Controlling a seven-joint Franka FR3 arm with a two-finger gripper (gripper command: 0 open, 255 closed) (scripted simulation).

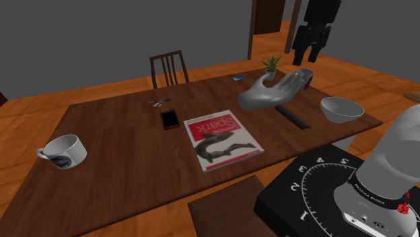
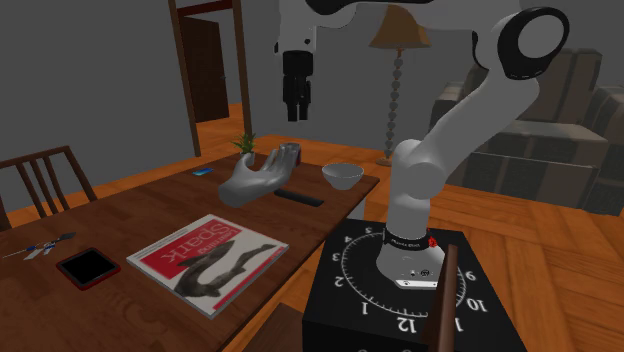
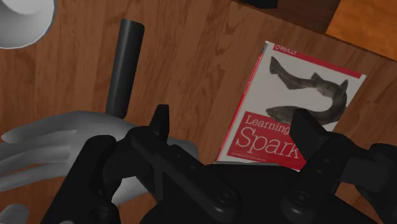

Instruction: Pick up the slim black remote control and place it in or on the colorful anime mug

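Note:
The slim black remote (image 1: 292, 116) lies flat on the wooden table between a grey hand sculpture (image 1: 272, 91) and a white bowl (image 1: 341, 109). In the wrist view the remote (image 3: 124, 67) lies ahead of my fingers, beside the sculpture (image 3: 57, 146). A white mug with a dark printed picture (image 1: 60, 151) stands far off at the shoulder view's left end of the table. A small cup with red marks (image 1: 305, 76) stands behind the sculpture. My gripper (image 1: 307, 57) hangs high above the sculpture and remote, open and holding nothing (image 3: 235, 127) (image 2: 297, 105).
A red and white "Spark" book (image 1: 219, 138) lies mid-table, with a red-cased phone (image 1: 169, 120) beside it. A small potted plant (image 1: 271, 64) and a blue item (image 1: 237, 78) sit at the far edge. A chair (image 1: 168, 67) stands behind the table.

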